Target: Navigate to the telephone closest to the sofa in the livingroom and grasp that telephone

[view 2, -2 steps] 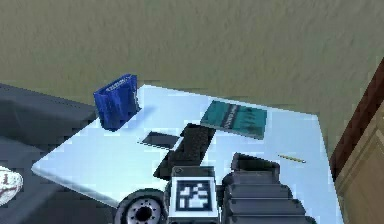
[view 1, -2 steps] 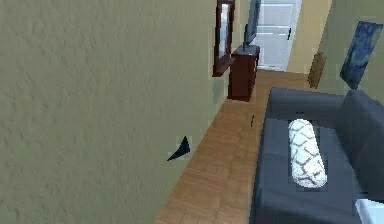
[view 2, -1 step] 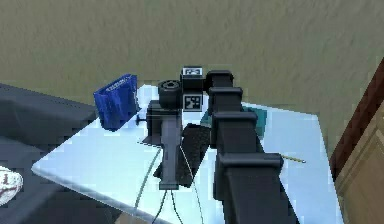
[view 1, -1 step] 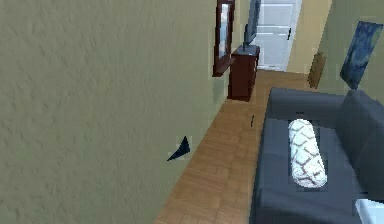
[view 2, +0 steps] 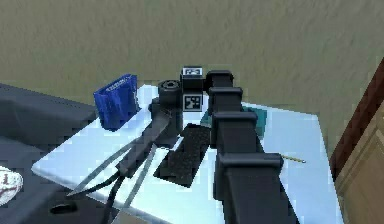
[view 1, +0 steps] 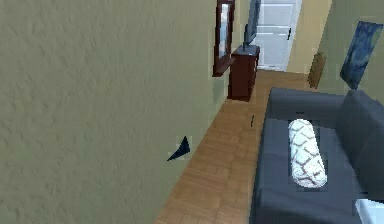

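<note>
- Gripper (view 2: 105, 185) is seen low and left of centre in the arm side view, its thin fingers slanted down toward the near-left corner of a pale table (view 2: 290, 135). Nothing is held, and the fingers are set apart.
- Flat black slab (view 2: 183, 157) — judged to be the telephone — is laid on the tabletop at the frame's centre, just beside the dark arm (view 2: 240, 165) and right of the fingers.
- Greatest risk is judged to come from a blue box (view 2: 115, 100) stood at upper left, near the gripper's body: it could be knocked over by a sideways swing toward the slab.
- Because the slab lies flat and low, it could be skated toward the table edge by the fingers rather than grasped.
- Small teal object (view 2: 258, 122), partly hidden behind the arm, could be nudged if the arm is extended.
- Table and its objects are supplied by the arm side view. The room's run is supplied by the forward view — grey sofa (view 1: 275, 170) with a white patterned cushion (view 1: 308, 152) at lower right, a dark red cabinet (view 1: 243, 72) and a white door (view 1: 275, 30) at the top.
</note>
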You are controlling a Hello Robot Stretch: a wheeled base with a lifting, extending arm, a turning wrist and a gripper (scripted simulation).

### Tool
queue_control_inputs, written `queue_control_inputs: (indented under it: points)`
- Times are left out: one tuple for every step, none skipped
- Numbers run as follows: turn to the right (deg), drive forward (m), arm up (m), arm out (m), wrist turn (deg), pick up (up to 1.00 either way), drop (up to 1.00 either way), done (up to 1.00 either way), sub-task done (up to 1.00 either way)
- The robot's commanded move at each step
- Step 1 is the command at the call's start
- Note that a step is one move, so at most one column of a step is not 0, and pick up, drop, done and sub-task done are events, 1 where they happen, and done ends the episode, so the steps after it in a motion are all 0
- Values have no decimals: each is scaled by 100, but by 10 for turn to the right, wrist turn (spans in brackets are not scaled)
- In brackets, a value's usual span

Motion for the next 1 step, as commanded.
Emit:
queue_control_inputs:
  points:
    - [0,0,0,0,450,0,0,0,0]
